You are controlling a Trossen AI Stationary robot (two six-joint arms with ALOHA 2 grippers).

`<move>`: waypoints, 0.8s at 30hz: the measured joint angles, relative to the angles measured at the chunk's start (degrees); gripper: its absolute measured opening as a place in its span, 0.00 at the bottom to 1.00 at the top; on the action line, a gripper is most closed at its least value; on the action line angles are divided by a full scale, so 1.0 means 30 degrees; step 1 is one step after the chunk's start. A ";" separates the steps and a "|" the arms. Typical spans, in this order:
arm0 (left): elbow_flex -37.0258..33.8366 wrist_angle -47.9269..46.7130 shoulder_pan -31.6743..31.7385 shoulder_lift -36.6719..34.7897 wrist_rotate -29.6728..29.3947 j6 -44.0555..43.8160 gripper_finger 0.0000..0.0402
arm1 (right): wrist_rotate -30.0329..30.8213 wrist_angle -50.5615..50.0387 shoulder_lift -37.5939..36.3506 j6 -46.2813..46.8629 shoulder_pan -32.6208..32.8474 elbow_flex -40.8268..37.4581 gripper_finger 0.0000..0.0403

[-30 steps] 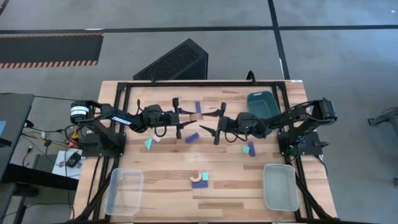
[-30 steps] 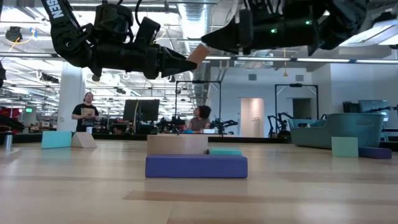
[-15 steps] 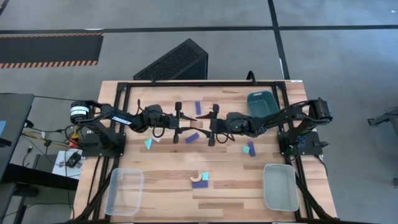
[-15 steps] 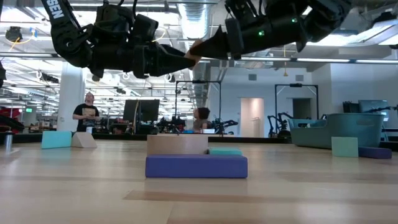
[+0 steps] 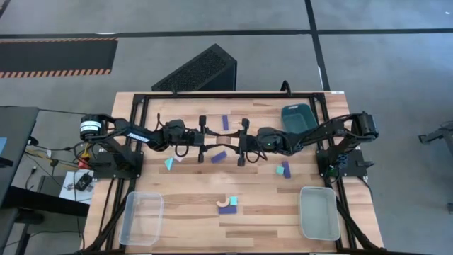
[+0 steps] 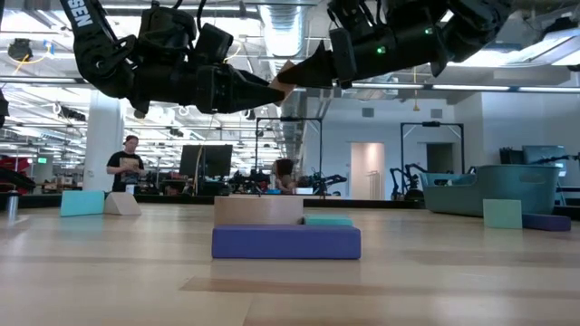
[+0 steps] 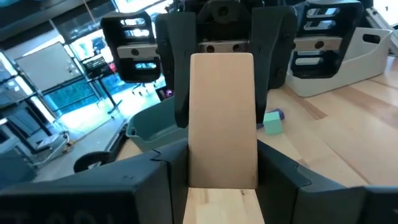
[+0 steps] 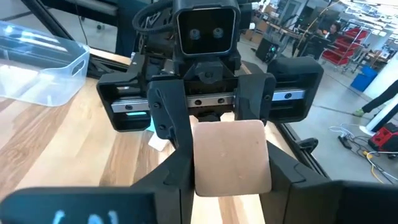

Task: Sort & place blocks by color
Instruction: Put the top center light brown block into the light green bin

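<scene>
Above the middle of the wooden tabletop (image 5: 184,202), a pale wood block (image 7: 222,118) hangs tilted between both arms, its long axis running arm to arm, left gripper (image 5: 203,139) fingers and right gripper (image 5: 241,142) fingers pinching opposite ends.

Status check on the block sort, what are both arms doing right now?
Left end effector and right end effector both gripping one pale wood block, mid-air handoff above table centre. Remaining blocks on table. Nothing in the way.
</scene>
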 joint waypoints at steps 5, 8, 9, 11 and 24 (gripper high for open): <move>0.0119 0.0155 -0.0031 -0.0032 -0.2524 -0.1137 0.36 | 0.0172 -0.0529 -0.0779 0.0463 -0.0260 -0.0167 0.33; -0.0028 -0.0418 0.0063 -0.0044 -0.4672 -0.1332 0.44 | 0.0518 -0.0956 -0.1962 0.1149 -0.0726 -0.0840 0.32; -0.0036 -0.0766 0.0100 0.0014 -0.5496 -0.1297 0.47 | 0.0492 -0.1066 -0.2399 0.1433 -0.0927 -0.0966 0.32; -0.0023 -0.1231 0.0109 -0.0309 -0.7220 -0.1213 0.54 | 0.1042 -0.1652 -0.3424 0.2145 -0.1287 -0.1418 0.32; 0.0000 -0.6409 0.1986 -0.3076 -0.7898 -0.3771 0.66 | 1.0611 -1.3360 -0.9512 0.9645 -0.1525 -0.2331 0.32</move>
